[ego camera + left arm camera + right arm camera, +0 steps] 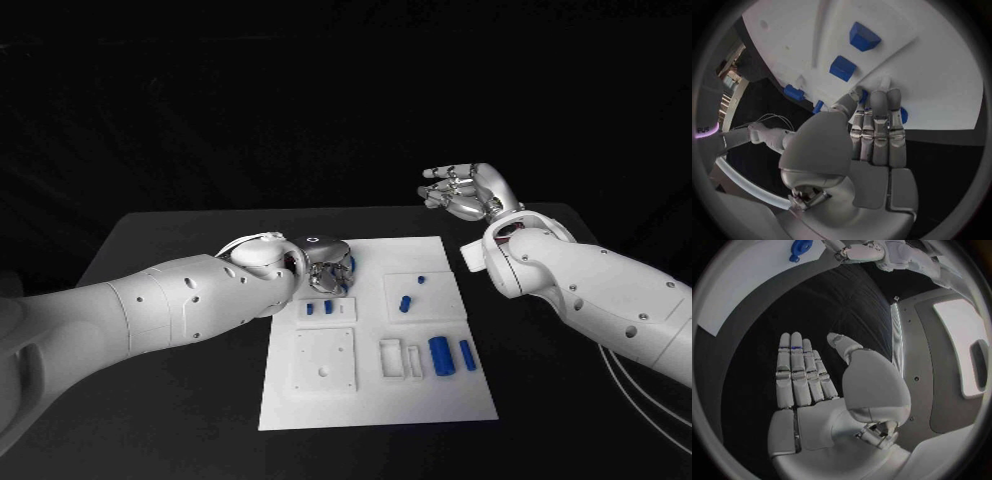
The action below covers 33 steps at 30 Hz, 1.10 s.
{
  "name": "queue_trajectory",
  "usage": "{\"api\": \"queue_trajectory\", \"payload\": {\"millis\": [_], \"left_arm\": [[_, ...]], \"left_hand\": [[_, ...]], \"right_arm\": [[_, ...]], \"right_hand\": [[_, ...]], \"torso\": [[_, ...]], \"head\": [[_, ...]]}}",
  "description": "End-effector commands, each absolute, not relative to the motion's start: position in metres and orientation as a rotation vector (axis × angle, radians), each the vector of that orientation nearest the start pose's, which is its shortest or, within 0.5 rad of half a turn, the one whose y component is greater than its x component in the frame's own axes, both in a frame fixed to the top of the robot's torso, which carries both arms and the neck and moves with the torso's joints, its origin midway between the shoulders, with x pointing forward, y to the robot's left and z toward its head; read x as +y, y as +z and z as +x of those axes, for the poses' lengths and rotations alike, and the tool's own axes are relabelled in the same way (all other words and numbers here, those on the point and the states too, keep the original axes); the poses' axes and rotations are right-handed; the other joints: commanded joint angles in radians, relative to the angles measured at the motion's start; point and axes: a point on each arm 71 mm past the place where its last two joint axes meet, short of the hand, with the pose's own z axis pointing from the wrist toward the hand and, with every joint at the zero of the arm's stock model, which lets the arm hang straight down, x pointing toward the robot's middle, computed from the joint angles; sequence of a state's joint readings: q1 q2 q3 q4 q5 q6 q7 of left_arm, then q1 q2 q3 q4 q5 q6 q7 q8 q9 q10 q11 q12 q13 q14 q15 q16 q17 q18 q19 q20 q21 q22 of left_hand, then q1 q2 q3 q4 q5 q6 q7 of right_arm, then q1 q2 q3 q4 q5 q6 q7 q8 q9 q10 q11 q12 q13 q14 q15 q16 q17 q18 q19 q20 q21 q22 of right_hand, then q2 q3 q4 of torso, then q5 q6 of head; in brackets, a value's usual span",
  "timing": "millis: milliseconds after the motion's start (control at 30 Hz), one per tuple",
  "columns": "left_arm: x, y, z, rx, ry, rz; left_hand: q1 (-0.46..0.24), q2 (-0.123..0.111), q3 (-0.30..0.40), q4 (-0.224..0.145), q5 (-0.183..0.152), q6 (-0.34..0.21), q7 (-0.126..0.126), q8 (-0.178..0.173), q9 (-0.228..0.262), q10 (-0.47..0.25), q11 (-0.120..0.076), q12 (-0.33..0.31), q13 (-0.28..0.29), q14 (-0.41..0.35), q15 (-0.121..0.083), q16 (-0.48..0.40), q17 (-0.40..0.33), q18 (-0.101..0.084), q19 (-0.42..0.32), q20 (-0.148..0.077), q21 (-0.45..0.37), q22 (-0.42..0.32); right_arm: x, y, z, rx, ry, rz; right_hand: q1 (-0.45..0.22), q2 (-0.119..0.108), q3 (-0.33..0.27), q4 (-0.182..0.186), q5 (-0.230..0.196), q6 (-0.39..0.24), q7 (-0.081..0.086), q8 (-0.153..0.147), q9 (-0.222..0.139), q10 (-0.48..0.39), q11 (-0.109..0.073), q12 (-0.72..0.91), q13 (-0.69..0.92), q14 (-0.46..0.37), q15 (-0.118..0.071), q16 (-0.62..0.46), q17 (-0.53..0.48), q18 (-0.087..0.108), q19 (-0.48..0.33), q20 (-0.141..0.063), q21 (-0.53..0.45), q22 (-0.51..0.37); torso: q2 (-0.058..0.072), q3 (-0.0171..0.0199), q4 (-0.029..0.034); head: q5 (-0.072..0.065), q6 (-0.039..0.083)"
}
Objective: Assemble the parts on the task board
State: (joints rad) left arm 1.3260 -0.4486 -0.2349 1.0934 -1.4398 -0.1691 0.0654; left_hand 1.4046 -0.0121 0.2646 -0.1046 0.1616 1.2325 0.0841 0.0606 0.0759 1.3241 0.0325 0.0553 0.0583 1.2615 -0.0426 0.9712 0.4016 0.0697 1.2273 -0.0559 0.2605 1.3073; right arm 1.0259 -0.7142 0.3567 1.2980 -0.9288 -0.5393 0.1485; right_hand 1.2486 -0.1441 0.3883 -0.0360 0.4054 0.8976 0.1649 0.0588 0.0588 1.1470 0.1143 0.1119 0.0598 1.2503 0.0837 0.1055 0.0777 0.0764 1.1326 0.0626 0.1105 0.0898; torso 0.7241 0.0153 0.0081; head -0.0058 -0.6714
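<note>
The white task board lies mid-table. My left hand is at its far left corner, fingers laid together over a blue part, the thumb closing on it from the other side. Two small blue blocks stand in a fixture just nearer me; in the left wrist view these blue blocks sit beyond the fingertips. Another blue peg stands to the right. Two blue cylinders lie on the near right part. My right hand is raised off the board's far right, fingers straight and apart from the thumb, holding nothing.
A white square plate and white slotted holders sit on the board's near half. The black table surrounds the board. In the right wrist view the board's corner bears a round blue part.
</note>
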Motion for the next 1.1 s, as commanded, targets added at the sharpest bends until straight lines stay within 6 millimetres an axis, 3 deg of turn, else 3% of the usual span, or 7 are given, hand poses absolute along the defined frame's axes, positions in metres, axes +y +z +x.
{"api": "queue_trajectory", "payload": {"millis": [33,467,867,1100], "left_arm": [[0.114,-0.209,0.544,1.753,-0.645,0.466],[0.125,-0.205,0.542,1.738,-0.689,0.393],[0.145,-0.188,0.547,1.817,-0.834,0.101],[0.158,-0.183,0.546,1.877,-0.846,0.049]], "left_hand": [[-0.003,0.013,0.000,-0.013,0.003,0.009,0.001,0.003,0.001,0.006,-0.002,0.004,0.001,0.004,0.000,0.002,0.003,0.005,-0.008,-0.006,0.018,0.024],[-0.010,0.018,-0.002,-0.023,-0.001,0.000,0.003,0.003,-0.001,-0.004,0.001,0.003,0.001,0.010,0.001,0.010,0.009,0.007,-0.013,-0.005,0.042,0.023],[-0.017,0.020,-0.001,-0.024,0.002,-0.003,0.003,0.003,-0.001,-0.006,0.001,0.003,0.001,0.011,0.001,0.032,0.020,0.009,-0.013,-0.005,0.062,0.023],[-0.020,0.021,-0.002,-0.024,0.000,-0.005,0.002,0.003,-0.001,-0.008,0.002,0.003,0.001,0.010,0.002,0.036,0.020,0.010,-0.015,-0.004,0.066,0.022]], "right_arm": [[-0.237,-0.137,0.541,1.198,0.998,0.569],[-0.239,-0.137,0.541,1.186,0.997,0.583],[-0.241,-0.136,0.541,1.182,0.996,0.593],[-0.243,-0.137,0.541,1.183,0.994,0.594]], "right_hand": [[-0.010,-0.004,0.007,0.002,0.007,0.004,-0.001,0.000,0.000,-0.006,0.000,-0.003,0.000,-0.007,-0.002,0.003,-0.001,-0.001,-0.001,0.004,0.006,-0.002],[-0.016,-0.004,0.006,0.006,0.011,0.003,-0.001,0.000,0.000,-0.007,0.001,-0.003,0.000,-0.008,-0.001,0.003,-0.001,-0.001,-0.002,0.005,0.008,-0.005],[-0.017,-0.005,0.004,0.007,0.014,-0.001,0.000,0.000,0.000,-0.010,0.002,-0.003,0.000,-0.010,0.000,0.002,-0.001,-0.001,-0.004,0.006,0.009,-0.008],[-0.017,-0.005,0.000,0.007,0.015,-0.001,0.000,0.000,0.000,-0.011,0.002,-0.003,0.000,-0.011,0.000,0.002,-0.001,-0.001,-0.006,0.006,0.010,-0.011]], "torso": [[-0.001,0.0000,0.0009],[-0.001,-0.0008,0.0025],[-0.002,-0.0007,0.0051],[-0.002,-0.0012,0.0055]], "head": [[-0.004,0.001],[-0.004,0.003],[-0.003,0.001],[0.003,0.001]]}}
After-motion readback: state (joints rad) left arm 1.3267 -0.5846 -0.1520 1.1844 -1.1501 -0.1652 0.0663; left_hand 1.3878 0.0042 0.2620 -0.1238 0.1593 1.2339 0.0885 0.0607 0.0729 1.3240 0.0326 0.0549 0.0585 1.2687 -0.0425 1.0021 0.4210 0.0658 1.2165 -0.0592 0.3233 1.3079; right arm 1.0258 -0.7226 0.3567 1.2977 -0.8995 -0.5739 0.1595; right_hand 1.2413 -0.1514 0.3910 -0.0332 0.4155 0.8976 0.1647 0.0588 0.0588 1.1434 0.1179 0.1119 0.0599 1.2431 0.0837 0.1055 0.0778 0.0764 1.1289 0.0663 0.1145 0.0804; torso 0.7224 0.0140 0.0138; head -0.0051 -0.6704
